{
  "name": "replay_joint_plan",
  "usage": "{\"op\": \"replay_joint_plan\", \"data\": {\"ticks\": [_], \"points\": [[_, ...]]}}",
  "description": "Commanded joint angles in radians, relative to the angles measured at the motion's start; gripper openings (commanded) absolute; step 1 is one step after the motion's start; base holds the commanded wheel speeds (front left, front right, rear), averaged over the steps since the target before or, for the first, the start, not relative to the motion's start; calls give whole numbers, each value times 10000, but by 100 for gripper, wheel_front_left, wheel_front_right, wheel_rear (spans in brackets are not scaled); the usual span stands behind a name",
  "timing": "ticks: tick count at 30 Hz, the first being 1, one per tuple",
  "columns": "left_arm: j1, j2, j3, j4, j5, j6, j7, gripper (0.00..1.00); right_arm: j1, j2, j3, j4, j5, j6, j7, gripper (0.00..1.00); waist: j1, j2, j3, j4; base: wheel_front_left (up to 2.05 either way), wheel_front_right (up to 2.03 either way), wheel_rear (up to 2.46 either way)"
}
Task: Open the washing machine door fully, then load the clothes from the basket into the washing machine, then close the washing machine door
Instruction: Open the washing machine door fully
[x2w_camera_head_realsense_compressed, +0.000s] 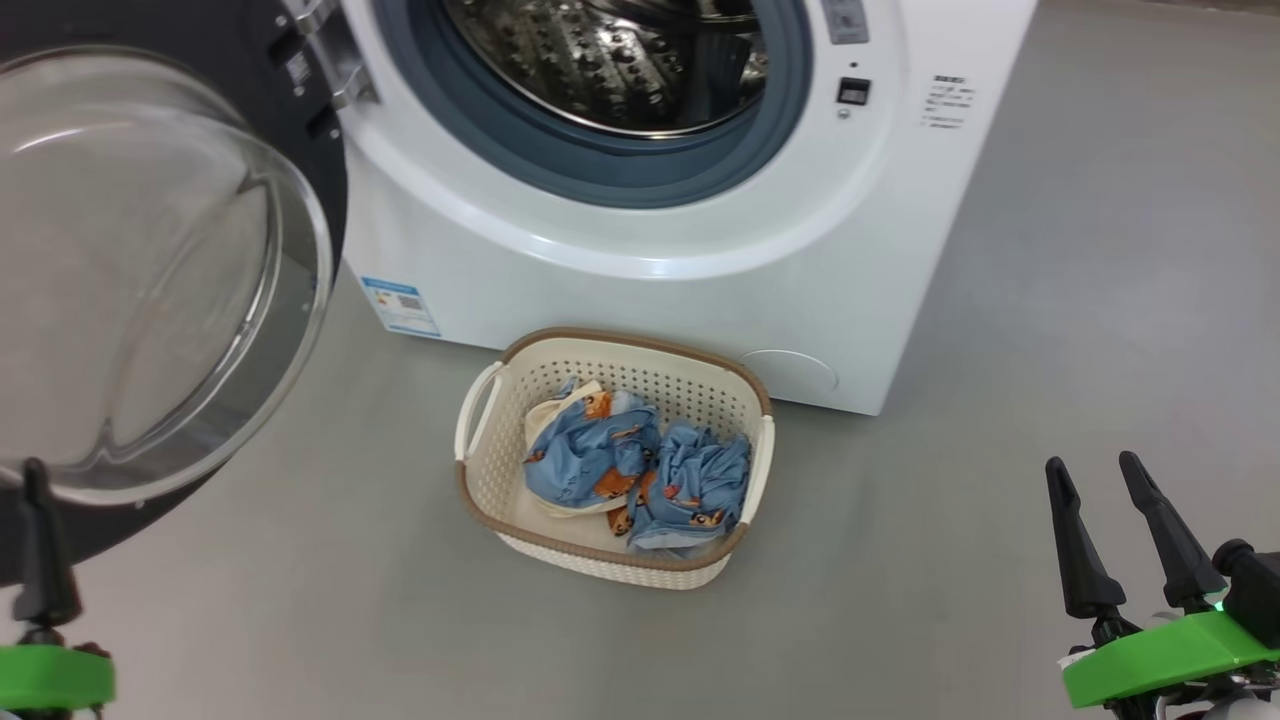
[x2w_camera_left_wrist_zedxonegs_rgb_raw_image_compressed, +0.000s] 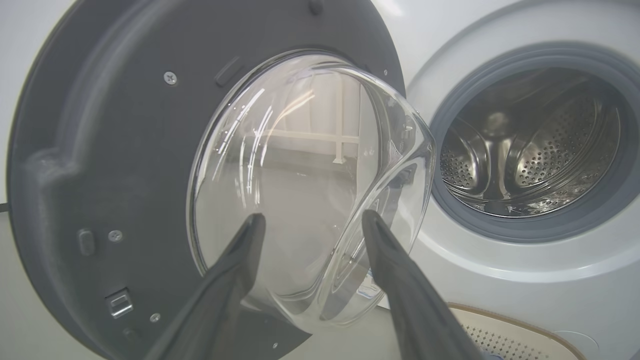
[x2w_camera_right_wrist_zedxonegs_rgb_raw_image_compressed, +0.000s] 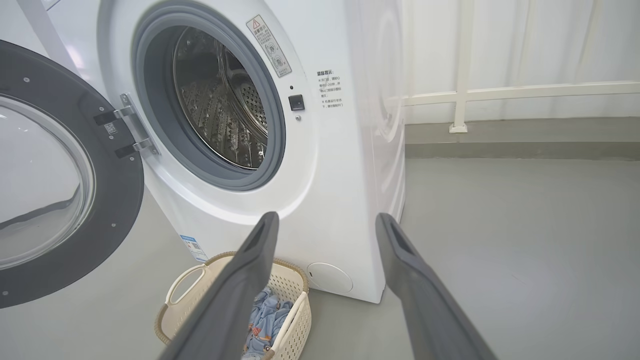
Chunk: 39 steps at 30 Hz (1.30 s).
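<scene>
The left pincer (x2w_camera_left_wrist_zedxonegs_rgb_raw_image_compressed: 312, 216) has its fingers spread with nothing between them, pointing at the glass bowl of the washing machine door (x2w_camera_left_wrist_zedxonegs_rgb_raw_image_compressed: 100, 150), which is swung wide to the left of the washing machine (x2w_camera_head_realsense_compressed: 600, 290). The right pincer (x2w_camera_head_realsense_compressed: 1092, 462) is likewise spread and empty. The clothes (x2w_camera_head_realsense_compressed: 640, 465) lie bunched in the basket (x2w_camera_head_realsense_compressed: 640, 340) on the floor before the machine, ahead and left of the right pincer, which looks the nearer, less hindered arm.
</scene>
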Motion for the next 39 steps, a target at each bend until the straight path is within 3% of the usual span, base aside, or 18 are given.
{"op": "replay_joint_plan", "data": {"ticks": [1,8,18,39], "points": [[-14,357,260,-422,93,7,-63,100,62,-97,117,-277,-121,58,-122,100,0,-1,-67,-187,0,0,0],[485,-66,-432,-1206,250,6,-63,100,151,-16,29,-267,-102,58,-122,100,0,-1,-150,-712,0,0,0],[694,-148,-1522,-1449,-269,6,-63,100,136,78,-116,-303,-100,58,-122,100,0,-1,-152,-1586,0,0,0],[854,-385,-1879,-1163,-698,6,-63,100,196,101,-182,-375,-89,58,-122,100,0,-1,-243,-3013,0,0,0]]}}
